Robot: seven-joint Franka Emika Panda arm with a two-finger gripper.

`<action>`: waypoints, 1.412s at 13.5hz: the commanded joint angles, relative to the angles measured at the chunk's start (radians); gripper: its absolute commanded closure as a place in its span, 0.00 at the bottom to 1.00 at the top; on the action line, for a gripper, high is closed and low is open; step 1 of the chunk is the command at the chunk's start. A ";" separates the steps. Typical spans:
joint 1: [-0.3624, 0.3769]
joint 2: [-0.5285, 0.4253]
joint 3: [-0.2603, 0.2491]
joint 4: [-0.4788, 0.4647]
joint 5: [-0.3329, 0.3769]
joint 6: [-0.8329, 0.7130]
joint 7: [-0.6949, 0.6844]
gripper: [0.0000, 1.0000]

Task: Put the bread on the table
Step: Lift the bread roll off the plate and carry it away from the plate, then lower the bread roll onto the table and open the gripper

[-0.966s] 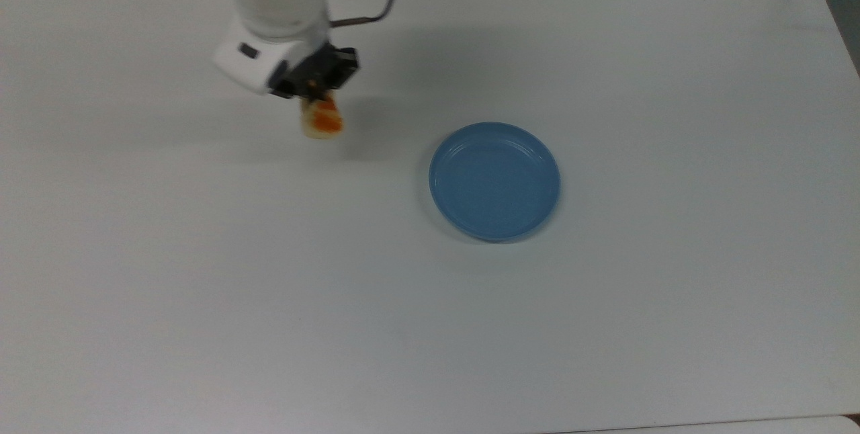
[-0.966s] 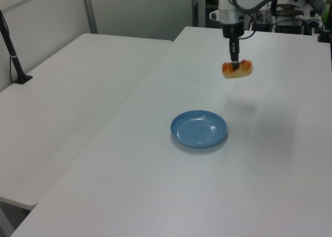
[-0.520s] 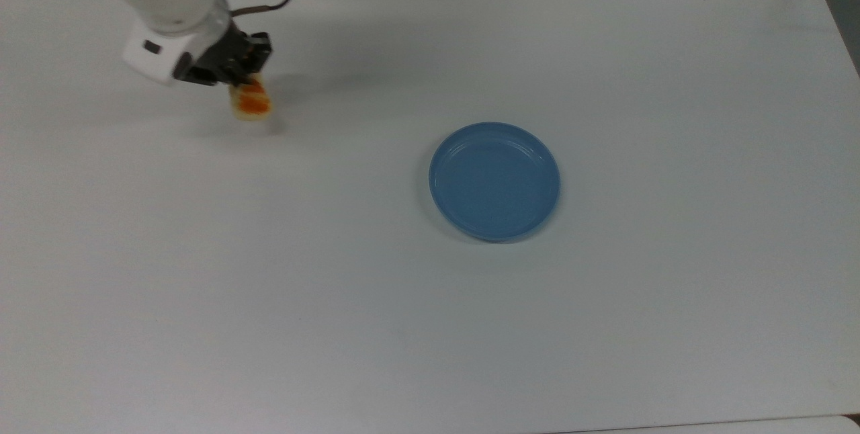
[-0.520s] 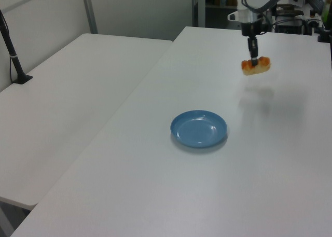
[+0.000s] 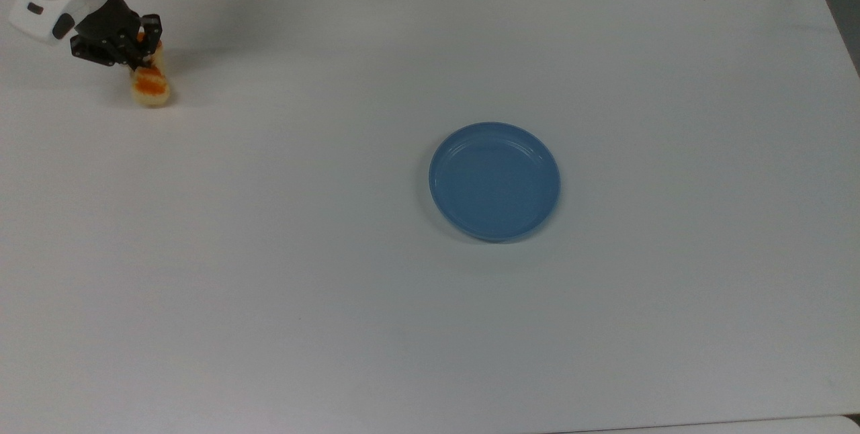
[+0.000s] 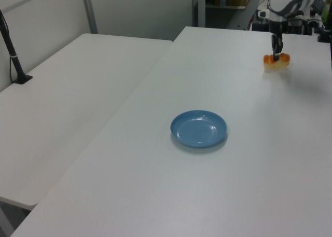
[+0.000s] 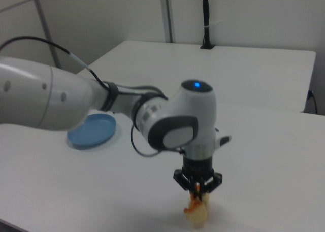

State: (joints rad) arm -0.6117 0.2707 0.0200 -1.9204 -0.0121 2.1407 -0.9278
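The bread [image 5: 150, 84] was held clamped in the gripper [image 5: 138, 58] near the table's [image 5: 403, 353] far-left corner in the top view, seemingly touching down. Release was judged next; the plate [image 5: 494, 181] sat well apart.

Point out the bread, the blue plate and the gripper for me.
bread [image 5: 150, 87], top view, orange ridged top.
blue plate [image 5: 494, 181], top view, inner floor.
gripper [image 6: 277, 54], left view, between its fingertips.

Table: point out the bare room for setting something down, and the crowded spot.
The table is bare all around the blue plate: the top view's whole right side, near edge and middle left. The crowded spot is the top view's upper left corner, where the end effector holds the bread.
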 commanded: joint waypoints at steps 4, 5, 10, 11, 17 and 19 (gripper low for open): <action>-0.040 0.047 -0.003 -0.029 0.115 0.082 -0.090 1.00; -0.049 0.048 -0.011 -0.028 0.115 0.080 -0.101 0.90; -0.048 0.036 -0.034 0.064 0.119 -0.069 -0.082 0.00; -0.048 0.030 -0.041 0.095 0.130 -0.131 -0.069 0.00; -0.039 -0.063 -0.043 0.133 0.169 -0.278 0.067 0.00; -0.033 -0.080 -0.032 0.196 0.169 -0.358 0.206 0.00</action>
State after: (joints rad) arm -0.6625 0.2424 -0.0150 -1.7744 0.1406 1.8887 -0.8895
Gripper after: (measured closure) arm 0.000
